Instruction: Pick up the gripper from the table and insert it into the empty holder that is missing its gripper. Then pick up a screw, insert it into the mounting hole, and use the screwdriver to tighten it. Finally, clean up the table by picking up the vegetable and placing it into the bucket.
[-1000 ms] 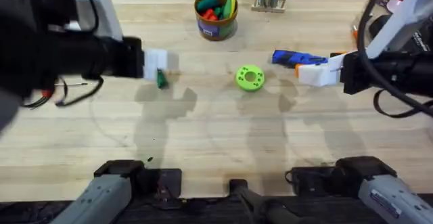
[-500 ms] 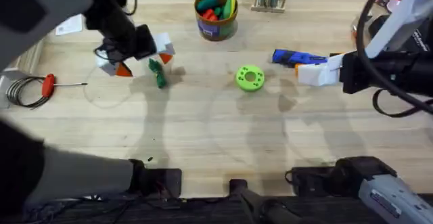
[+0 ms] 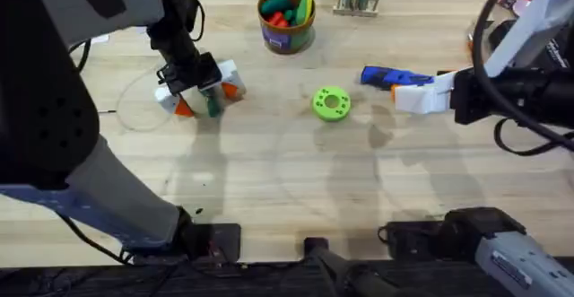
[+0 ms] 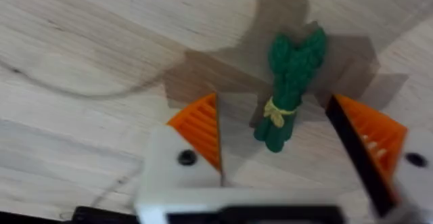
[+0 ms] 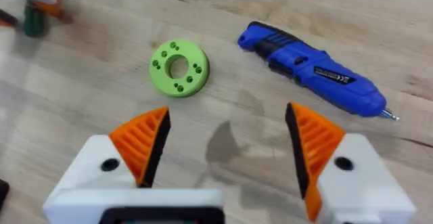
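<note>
Left claw [image 4: 284, 132] just swung down over the vegetable [image 4: 289, 88] – fingers wide, straddling it – so cleanup's next. Right claw [image 5: 226, 149] unchanged, wide, empty.

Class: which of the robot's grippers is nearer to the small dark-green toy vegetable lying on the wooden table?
The left gripper: its open orange-padded fingers straddle the small dark-green toy vegetable. The right gripper hovers far across the table, beside the blue screwdriver.
</note>
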You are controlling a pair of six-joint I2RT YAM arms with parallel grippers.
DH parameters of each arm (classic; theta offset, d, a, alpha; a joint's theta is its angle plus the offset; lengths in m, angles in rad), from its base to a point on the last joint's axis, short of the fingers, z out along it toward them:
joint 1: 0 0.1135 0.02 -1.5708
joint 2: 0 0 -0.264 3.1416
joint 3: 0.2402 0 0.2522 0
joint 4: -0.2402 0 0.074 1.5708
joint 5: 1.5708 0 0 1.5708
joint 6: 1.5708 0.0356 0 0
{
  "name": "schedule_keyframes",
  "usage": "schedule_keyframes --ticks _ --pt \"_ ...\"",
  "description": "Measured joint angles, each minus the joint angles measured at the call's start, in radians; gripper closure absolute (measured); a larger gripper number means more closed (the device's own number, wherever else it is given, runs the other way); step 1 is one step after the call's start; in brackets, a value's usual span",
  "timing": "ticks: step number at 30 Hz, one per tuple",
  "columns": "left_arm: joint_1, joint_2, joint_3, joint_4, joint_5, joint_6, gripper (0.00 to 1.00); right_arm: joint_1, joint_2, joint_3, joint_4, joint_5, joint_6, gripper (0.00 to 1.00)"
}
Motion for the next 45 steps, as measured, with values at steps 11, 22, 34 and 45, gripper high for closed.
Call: schedule_keyframes --ticks 11,22,34,45 --pt "-0.001 0.004 0.011 0.004 0.008 0.0 0.982 0.0 0.0 0.0 0.0 0.0 0.0 0.01" --pt "-0.024 0.002 0.31 -0.053 0.046 0.123 0.984 0.0 0.0 0.0 0.0 0.0 0.0 0.01" --pt "-0.187 -0.016 0.509 0.192 0.095 0.216 0.986 0.0 0.0 0.0 0.0 0.0 0.0 0.01" --pt "-0.294 0.089 0.509 0.363 0.099 0.225 0.987 0.0 0.0 0.0 0.0 0.0 0.0 0.01"
